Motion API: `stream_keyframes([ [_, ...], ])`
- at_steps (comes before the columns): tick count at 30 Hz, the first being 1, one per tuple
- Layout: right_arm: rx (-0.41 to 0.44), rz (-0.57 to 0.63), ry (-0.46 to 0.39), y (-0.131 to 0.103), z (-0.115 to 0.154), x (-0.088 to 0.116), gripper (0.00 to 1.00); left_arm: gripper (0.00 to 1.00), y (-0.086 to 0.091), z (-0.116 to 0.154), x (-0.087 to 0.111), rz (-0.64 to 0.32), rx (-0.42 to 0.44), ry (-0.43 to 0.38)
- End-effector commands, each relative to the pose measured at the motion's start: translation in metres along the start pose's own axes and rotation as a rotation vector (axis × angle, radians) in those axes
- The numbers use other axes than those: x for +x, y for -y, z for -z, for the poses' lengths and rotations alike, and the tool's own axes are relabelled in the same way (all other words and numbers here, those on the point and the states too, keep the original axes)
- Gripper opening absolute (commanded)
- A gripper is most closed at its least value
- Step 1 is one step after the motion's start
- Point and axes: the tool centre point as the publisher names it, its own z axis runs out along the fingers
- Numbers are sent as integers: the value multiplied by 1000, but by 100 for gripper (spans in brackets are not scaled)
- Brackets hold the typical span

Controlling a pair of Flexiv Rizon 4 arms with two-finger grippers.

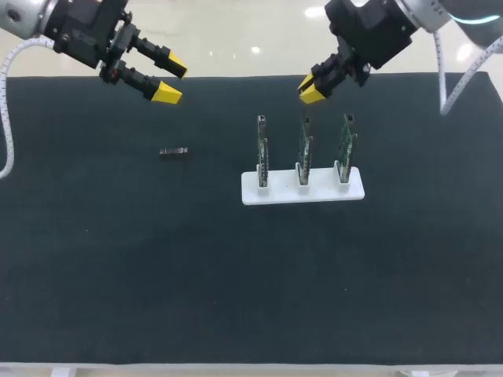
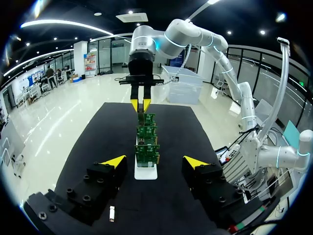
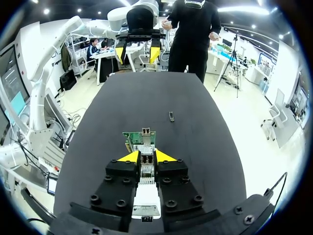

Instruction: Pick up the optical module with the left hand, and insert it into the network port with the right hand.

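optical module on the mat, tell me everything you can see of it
The optical module is a small, slim, oblong piece that looks like silvery grey metal. It lies flat and alone on the black mat, well apart from the white rack of upright boards, on the left arm's side. Nothing touches it: the left end effector hangs open in the air near it. Finer details are too small to make out.

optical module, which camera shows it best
Head view: the optical module lies unobstructed on the black mat, left of the white rack. Left wrist view shows the module small and close; right wrist view shows it tiny, beyond the rack.
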Motion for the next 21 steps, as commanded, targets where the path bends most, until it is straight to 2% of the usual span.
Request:
stream_keyframes([
  [1, -2, -2, -2, 0, 0, 1, 0, 100, -1, 0, 0, 1, 1, -3],
  [21, -1, 0, 4, -1, 0, 11, 0, 100, -1, 0, 0, 1, 1, -3],
])
